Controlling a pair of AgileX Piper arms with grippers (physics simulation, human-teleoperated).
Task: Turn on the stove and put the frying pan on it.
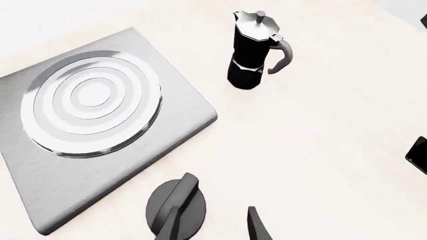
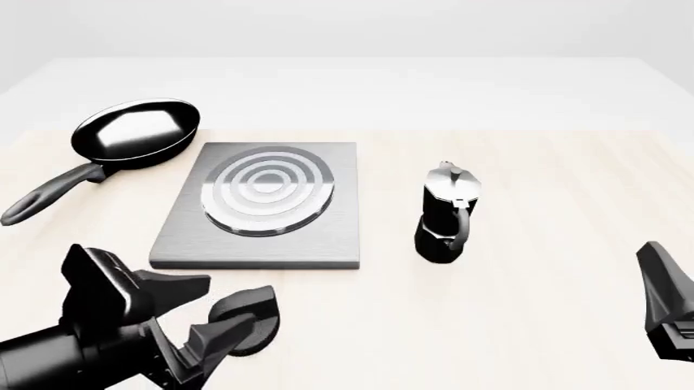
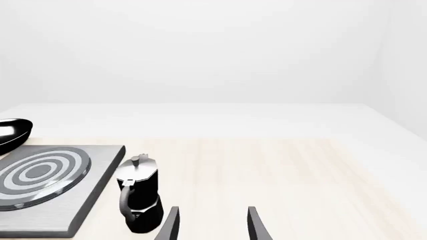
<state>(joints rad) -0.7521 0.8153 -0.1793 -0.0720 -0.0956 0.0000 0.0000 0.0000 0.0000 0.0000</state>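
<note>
Right now the knob step is in hand: the left gripper (image 2: 240, 323) hangs over the black knob (image 1: 176, 208) that sits on the tabletop (image 2: 542, 179) just in front of the stove (image 2: 260, 244), its fingers spread with the knob under the left one and nothing gripped yet, as far as I can tell. The frying pan (image 2: 136, 132) rests on the tabletop beside the stove's far left corner, handle pointing toward the arms' side. A moka pot (image 2: 446, 213) stands to the stove's right. The right gripper (image 3: 212, 225) waits low at the right, fingers apart and empty. Next, I judge, the left fingers need to close on the knob and twist.
</note>
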